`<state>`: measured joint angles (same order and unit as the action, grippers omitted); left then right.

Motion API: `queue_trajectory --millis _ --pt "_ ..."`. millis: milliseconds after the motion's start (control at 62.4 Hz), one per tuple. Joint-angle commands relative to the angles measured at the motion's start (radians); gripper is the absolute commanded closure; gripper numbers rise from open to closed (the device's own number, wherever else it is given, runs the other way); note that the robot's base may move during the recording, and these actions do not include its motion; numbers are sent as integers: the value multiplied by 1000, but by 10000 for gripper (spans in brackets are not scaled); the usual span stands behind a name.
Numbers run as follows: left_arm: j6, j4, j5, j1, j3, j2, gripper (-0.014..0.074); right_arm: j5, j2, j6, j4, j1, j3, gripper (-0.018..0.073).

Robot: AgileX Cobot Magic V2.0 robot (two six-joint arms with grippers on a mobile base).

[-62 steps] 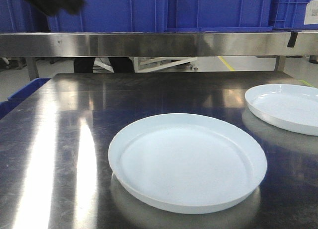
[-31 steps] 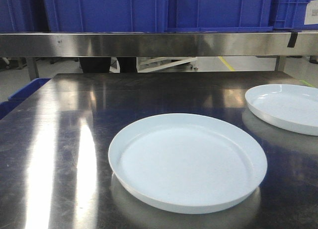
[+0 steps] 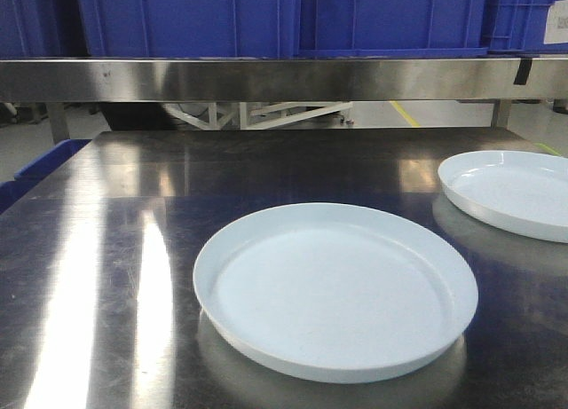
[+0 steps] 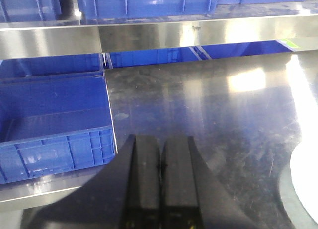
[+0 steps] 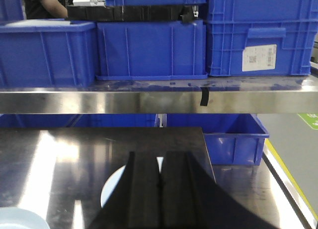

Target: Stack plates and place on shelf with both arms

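My left end effector [image 4: 160,142] has two flat, matte black fingers [image 4: 146,169] flaring into a wide dark base; my right end effector [image 5: 159,159] looks identical.

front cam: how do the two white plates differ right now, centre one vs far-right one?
Place: the centre pale bluish-white round plate lies near the camera, mid-table; the right pale bluish-white round plate lies farther back, at the right side.
Framing: the centre plate shows whole; the right plate is cut by the picture's edge.
Shared: same colour and low raised rim, both empty, flat on the dark steel tabletop, apart, not stacked.
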<state>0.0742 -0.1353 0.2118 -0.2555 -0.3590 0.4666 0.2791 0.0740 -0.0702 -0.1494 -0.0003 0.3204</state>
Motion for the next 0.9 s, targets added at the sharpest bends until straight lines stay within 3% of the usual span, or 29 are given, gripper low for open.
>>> queue_trajectory --millis 0,176,481,657,753,882 --pt "-5 -8 -98 2 -29 1 511 -15 102 -11 3 -2 148 503" --pt "-5 -8 -102 2 -29 1 511 142 352 -11 3 -2 422 503" --pt "-5 -8 -102 2 -29 1 511 611 803 -9 5 -4 790 500" --pt "-5 -8 -102 2 -29 1 512 683 990 -8 31 -6 863 494" --pt "-5 -8 -102 2 -29 1 512 659 1069 -4 40 -5 863 382" --pt "-5 -8 -102 2 -29 1 512 638 1136 5 54 -5 863 153"
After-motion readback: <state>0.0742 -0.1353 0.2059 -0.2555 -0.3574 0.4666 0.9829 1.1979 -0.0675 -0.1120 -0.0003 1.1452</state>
